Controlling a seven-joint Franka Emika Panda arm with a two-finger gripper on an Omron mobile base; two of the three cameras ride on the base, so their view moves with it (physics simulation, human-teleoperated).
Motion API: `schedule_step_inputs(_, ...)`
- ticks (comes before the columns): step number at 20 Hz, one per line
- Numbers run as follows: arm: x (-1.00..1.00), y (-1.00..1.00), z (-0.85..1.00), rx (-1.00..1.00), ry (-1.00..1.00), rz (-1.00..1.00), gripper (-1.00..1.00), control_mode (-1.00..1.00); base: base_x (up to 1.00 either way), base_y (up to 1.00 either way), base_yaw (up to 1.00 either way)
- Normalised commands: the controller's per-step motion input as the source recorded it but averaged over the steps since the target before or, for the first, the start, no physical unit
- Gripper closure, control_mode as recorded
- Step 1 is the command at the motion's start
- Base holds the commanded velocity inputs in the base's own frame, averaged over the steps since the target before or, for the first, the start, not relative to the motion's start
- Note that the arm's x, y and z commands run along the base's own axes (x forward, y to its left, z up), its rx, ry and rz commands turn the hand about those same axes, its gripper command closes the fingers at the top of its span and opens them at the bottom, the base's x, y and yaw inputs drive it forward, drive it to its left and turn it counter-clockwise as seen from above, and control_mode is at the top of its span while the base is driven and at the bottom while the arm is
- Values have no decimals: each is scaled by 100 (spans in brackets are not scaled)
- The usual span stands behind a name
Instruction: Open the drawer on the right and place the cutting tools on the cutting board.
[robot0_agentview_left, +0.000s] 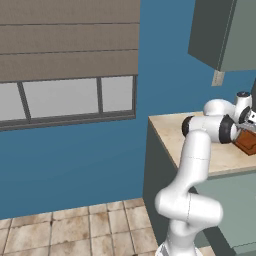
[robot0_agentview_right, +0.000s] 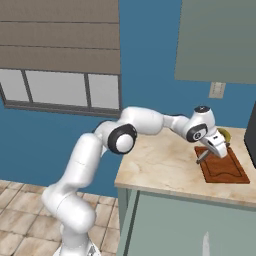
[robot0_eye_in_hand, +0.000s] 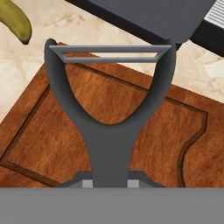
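One dark grey Y-shaped peeler (robot0_eye_in_hand: 109, 127) sits clamped in my pincer (robot0_agentview_right: 218, 148), over the reddish-brown grooved wooden cutting board (robot0_eye_in_hand: 170, 131). Bare board lies all round; a yellow banana (robot0_eye_in_hand: 16, 21) is at eleven o'clock, past the board's edge.

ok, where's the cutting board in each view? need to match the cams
Left base view: cutting board at the right edge, mid-height, mostly cut off by the frame and the arm.
Right base view: right of centre on the countertop, under the gripper.
Hand view: across the middle and lower picture, behind the peeler that the gripper holds.
Shared landmark: the banana, beside the board's far edge.
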Motion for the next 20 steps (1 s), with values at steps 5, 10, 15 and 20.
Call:
schedule_step_inputs(5,-10,-8,-31,0,0,-1,-100,-100,0,0,0)
schedule_step_inputs(10,-17,0,-47,0,0,0,-100,-100,0,0,0)
schedule_step_inputs(15,0,0,-6,0,-2,0,-100,-100,0,0,0)
schedule_step_inputs(20,-12,1,17,0,-9,0,-100,-100,0,0,0)
